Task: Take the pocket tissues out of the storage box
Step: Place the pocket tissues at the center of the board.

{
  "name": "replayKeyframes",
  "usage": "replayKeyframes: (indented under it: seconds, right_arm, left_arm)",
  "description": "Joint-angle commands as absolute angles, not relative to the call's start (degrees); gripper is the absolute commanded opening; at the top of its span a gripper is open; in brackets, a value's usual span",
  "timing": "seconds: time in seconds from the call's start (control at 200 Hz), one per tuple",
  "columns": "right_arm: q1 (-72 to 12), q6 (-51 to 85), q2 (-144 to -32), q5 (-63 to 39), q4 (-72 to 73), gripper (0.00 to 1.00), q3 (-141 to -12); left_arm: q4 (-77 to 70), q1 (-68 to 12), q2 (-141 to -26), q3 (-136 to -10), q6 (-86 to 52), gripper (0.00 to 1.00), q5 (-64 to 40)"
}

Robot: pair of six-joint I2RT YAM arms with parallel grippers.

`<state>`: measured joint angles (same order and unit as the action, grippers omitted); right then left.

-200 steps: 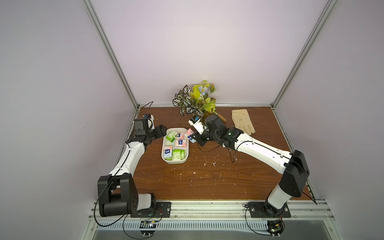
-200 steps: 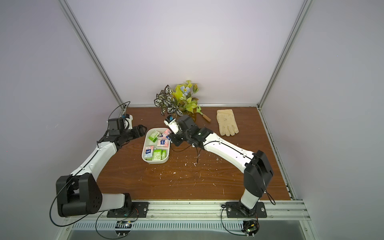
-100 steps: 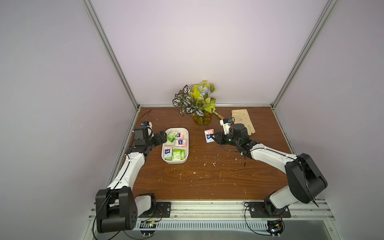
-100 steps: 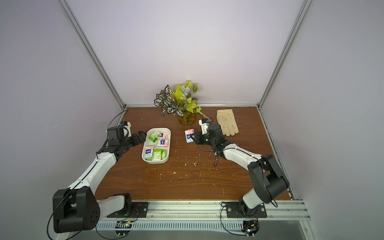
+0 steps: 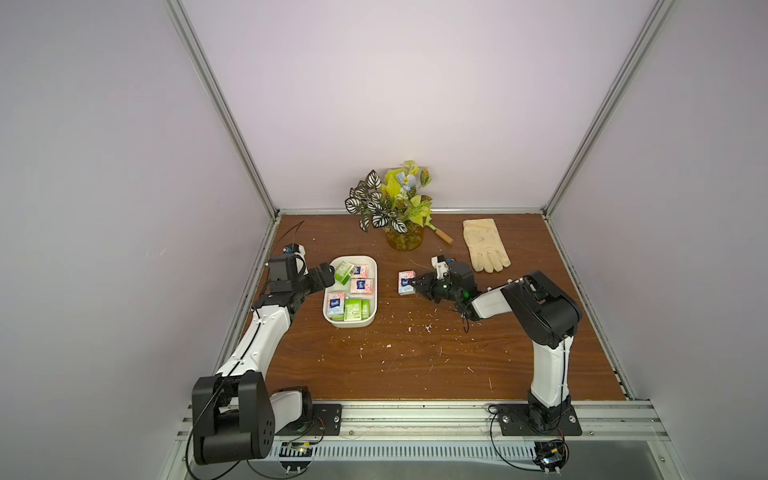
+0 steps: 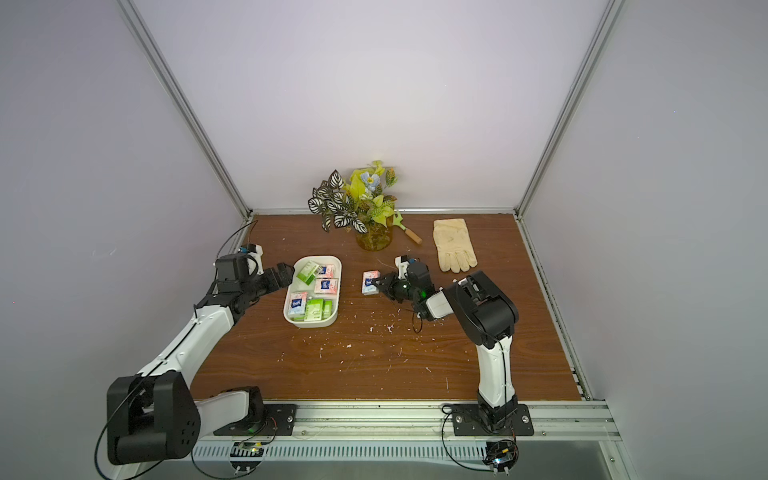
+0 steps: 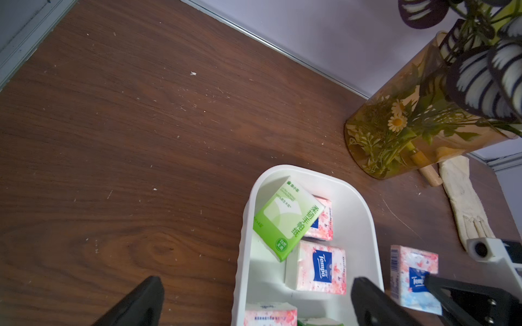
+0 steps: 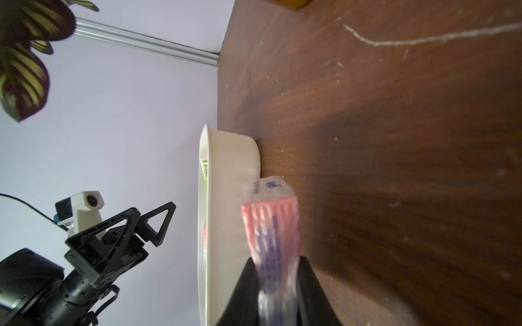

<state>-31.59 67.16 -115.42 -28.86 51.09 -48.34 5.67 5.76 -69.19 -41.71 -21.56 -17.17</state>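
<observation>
Pink tissue packet (image 5: 404, 279) within right claw (image 5: 412, 282) grip

Wide open over the near half of the wooden table (image 5: 415, 374), bar crumbs (image 5: 426, 328). Hemmed at the storage box's (image 5: 350, 325) left rim by the spread-jawed left gripper (image 5: 328, 275). Blocked right of the box by the right gripper (image 5: 414, 282) clamped on a pink tissue packet (image 5: 404, 287). Crowded further back by amber plant pot (image 5: 404, 243), overhanging leaves (image 5: 384, 203), wooden handle (image 5: 444, 236) and cream glove (image 5: 484, 245).

Most pocket tissues (image 5: 360, 286) in storage box (image 5: 349, 325)
</observation>
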Motion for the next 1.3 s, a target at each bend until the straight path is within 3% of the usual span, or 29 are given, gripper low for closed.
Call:
replayKeyframes:
  seconds: [0.0,0.355,0.711,0.876,1.291]
  right_arm:
    - [-32.3,69.4,-116.1,-29.2,55.6,0.13,-50.9]
    - [-32.3,68.4,-119.5,-28.7,53.5,0.17,-52.9]
    - [-32.2,63.8,-116.8,-26.7,47.6,0.44,-52.5]
    - [-31.7,59.9,-113.6,-24.8,41.8,0.52,-52.4]
    - [-31.6,44.2,-102.1,-19.9,19.9,0.56,-57.3]
  left_arm:
    - [4.4,6.3,-70.0,-41.4,-22.1,1.0,-18.7]
    - [4.2,6.4,-71.0,-41.5,-22.1,1.0,-19.8]
    - [4.7,6.4,-71.5,-41.7,-22.1,1.0,-19.9]
    - [4.9,6.4,-71.4,-41.8,-22.0,1.0,-19.6]
    - [9.1,6.4,-72.0,-43.7,-22.9,0.97,-19.0]
